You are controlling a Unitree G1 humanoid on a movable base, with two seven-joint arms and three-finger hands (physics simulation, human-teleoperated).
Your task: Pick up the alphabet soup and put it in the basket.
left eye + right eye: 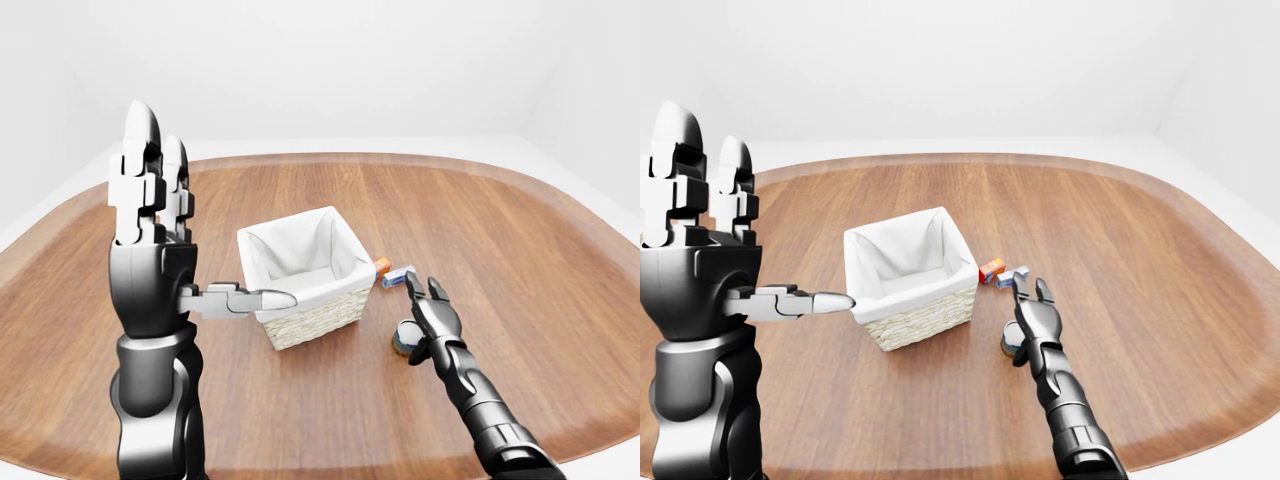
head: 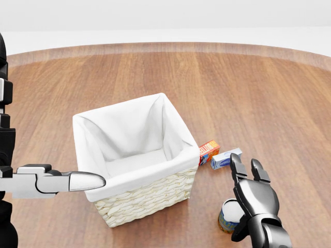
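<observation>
Nearest, the right hand [image 2: 252,194] hangs over the can [image 2: 228,218] with fingers spread and not closed round it, the can standing on the table [image 2: 269,93] just right of the basket [image 2: 135,157]; the left hand [image 1: 150,235] is raised, fingers straight and thumb out toward the basket, holding nothing. If the fingers close off-centre, the round can could tip or roll off. Beyond lie an orange box [image 2: 209,151] and a blue box [image 2: 226,158], a stray sweep could knock them, and no label is readable.
</observation>
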